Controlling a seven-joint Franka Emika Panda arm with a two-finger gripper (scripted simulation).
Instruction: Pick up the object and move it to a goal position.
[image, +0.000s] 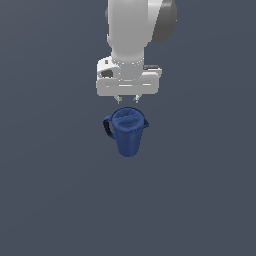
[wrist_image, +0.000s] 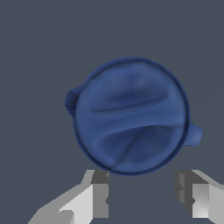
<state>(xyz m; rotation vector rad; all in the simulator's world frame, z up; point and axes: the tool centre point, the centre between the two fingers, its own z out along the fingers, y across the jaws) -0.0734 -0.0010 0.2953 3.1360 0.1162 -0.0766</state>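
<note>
White blocky gripper (image: 128, 100) with short grey-tipped fingers (wrist_image: 100, 192) spread apart, holding nothing, hangs just above the upright dark blue glossy plastic pitcher (image: 126, 131), round ridged lid, loop handle and small spout on opposite sides, tapering body, on flat matte grey table (image: 55, 200).

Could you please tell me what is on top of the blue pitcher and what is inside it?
A round blue lid closes the pitcher. Anything inside is hidden by it. The open gripper is above, not touching.
</note>
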